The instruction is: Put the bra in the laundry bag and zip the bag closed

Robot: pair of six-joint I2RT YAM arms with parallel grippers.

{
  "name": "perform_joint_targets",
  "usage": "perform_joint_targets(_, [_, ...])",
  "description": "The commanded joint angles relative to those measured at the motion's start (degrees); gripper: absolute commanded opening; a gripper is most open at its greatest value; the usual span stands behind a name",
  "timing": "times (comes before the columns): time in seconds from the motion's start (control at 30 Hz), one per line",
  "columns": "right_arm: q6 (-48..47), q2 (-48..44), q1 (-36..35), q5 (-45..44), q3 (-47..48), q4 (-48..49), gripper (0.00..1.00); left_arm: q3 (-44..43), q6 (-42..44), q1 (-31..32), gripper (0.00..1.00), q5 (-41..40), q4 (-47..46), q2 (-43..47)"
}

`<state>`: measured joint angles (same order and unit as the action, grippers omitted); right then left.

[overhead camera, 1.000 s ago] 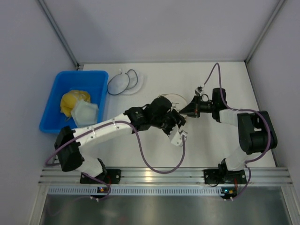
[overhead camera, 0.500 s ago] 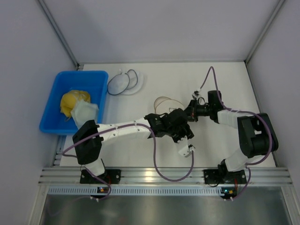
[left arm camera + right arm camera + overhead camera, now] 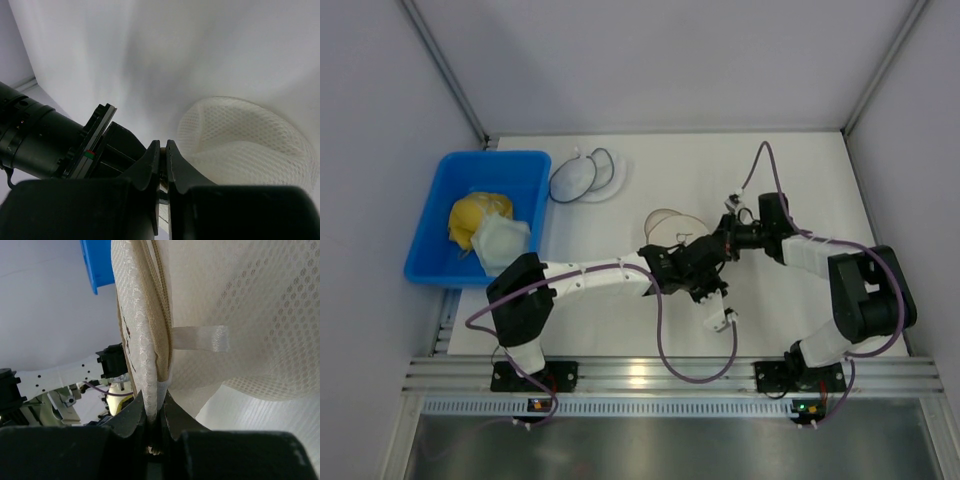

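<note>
Our right end effector (image 3: 159, 416) clamps the laundry bag (image 3: 142, 340) at its rim. Our left end effector (image 3: 163, 160) looks closed, with the bag at its 3 o'clock; any catch is hidden.

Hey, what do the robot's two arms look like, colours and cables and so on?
The left arm and right arm match: white tube-shaped links between bulky black joints, ending in black jaws. A thin purple cable runs loosely along each arm.

White honeycomb mesh, tan rim — the laundry bag (image 3: 250, 305); blue bin (image 3: 430, 262); yellow cloth bundle (image 3: 475, 215)
</note>
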<state>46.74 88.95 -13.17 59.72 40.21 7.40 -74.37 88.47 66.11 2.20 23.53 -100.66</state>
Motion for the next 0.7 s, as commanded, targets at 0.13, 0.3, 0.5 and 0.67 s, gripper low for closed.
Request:
perform_joint_targets(0.13, [-5.43, -1.76, -1.33, -0.48, 4.87, -4.58, 0.0, 2.28, 1.01, -0.45, 0.0, 0.17, -0.33, 3.53])
perform_joint_targets(0.3, [-10.34, 0.26, -1.33, -1.8, 8.48, -10.2, 0.0, 6.34, -0.92, -0.45, 0.0, 3.15, 3.61, 8.8])
perform_joint_targets(0.5, [-14.48, 3.16, -1.25, -2.16, 12.26, -14.86, 0.0, 10.64, -5.05, -0.28, 0.0, 5.97, 6.79, 13.72])
perform_joint_targets(0.67, [-24.39, 7.11, -1.33, -1.8, 20.25, -25.64, 0.0, 14.86, -7.34, -0.1, 0.0, 10.98, 10.22, 18.47])
